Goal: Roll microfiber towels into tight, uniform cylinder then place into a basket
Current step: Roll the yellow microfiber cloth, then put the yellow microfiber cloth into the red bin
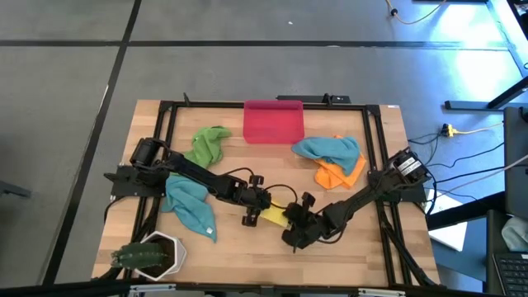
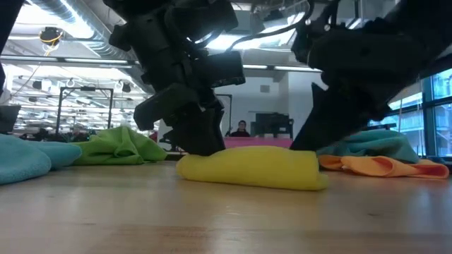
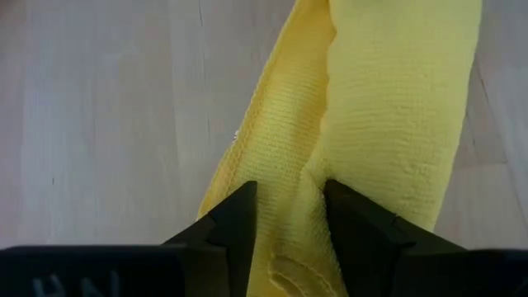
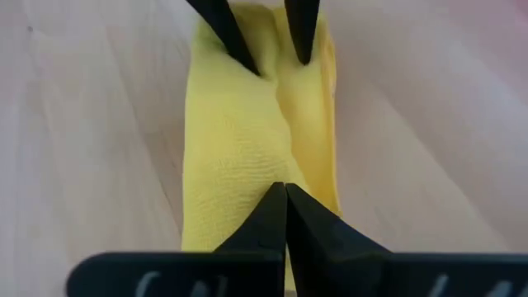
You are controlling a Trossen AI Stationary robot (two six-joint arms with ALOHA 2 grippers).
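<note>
White hexagonal pot (image 1: 153, 254) at the tabletop's near left corner, yellow towel (image 1: 275, 216) rolled near the near edge's middle, left gripper (image 1: 262, 206) closing over one end, right gripper (image 1: 297, 221) pinched shut on the other, red-pink basket (image 1: 273, 121) at the far edge.

Even bright overhead light, soft shadows under both arms, window glare behind in low view, wrist views sharp on towel (image 3: 388, 124), fingers (image 3: 231, 231) slightly blurred.

Bare table (image 1: 247, 256) at the near edge; pot (image 1: 153, 254) in one corner, towels (image 1: 334, 161) seemingly crowding the basket (image 1: 273, 121).
</note>
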